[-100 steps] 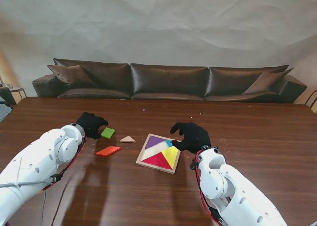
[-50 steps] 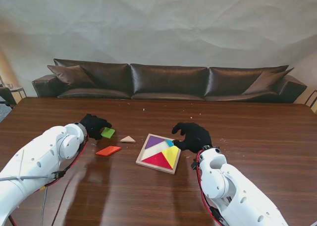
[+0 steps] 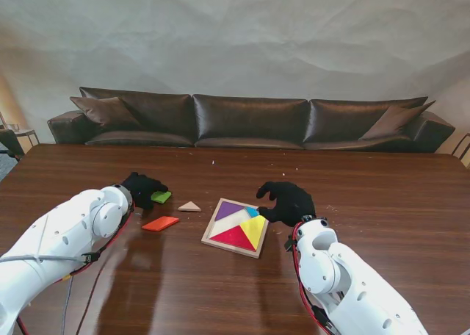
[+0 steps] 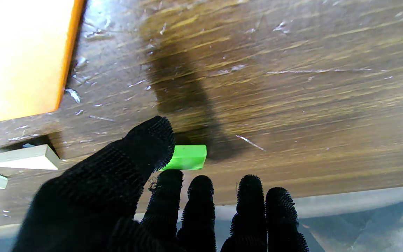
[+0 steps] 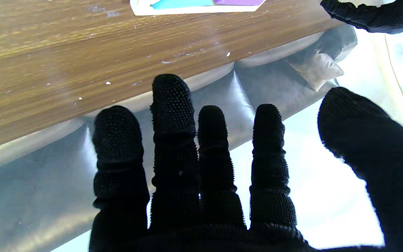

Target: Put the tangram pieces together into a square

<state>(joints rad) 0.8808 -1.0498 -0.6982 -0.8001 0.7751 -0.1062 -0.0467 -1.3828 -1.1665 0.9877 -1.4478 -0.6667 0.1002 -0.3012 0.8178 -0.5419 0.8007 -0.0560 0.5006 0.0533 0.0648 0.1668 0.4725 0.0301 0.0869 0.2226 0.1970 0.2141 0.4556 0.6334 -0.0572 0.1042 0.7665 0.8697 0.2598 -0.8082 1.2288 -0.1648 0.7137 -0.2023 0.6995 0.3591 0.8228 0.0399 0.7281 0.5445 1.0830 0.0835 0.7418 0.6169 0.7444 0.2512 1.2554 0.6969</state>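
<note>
One green piece [image 4: 186, 157] lies at the left hand's [image 3: 142, 188] parted, ungrasping fingertips [image 4: 152, 134], at the tray's [image 3: 233, 245] ten o'clock; pinch opposite edges squarely before lifting. Right hand [image 3: 288, 200] released, idle.

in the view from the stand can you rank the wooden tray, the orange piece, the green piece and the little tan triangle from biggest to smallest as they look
1. wooden tray, clearly largest.
2. orange piece.
3. tan triangle and green piece: too close to rank, since the left hand covers part of the green piece.

A square wooden tray [image 3: 214, 240] holds purple [image 3: 228, 209], red [image 3: 233, 237], yellow [image 3: 254, 230] and blue [image 3: 251, 212] pieces. Left of it lie a tan triangle [image 3: 189, 206], orange parallelogram [image 3: 160, 223] and green piece [image 3: 161, 197].
</note>
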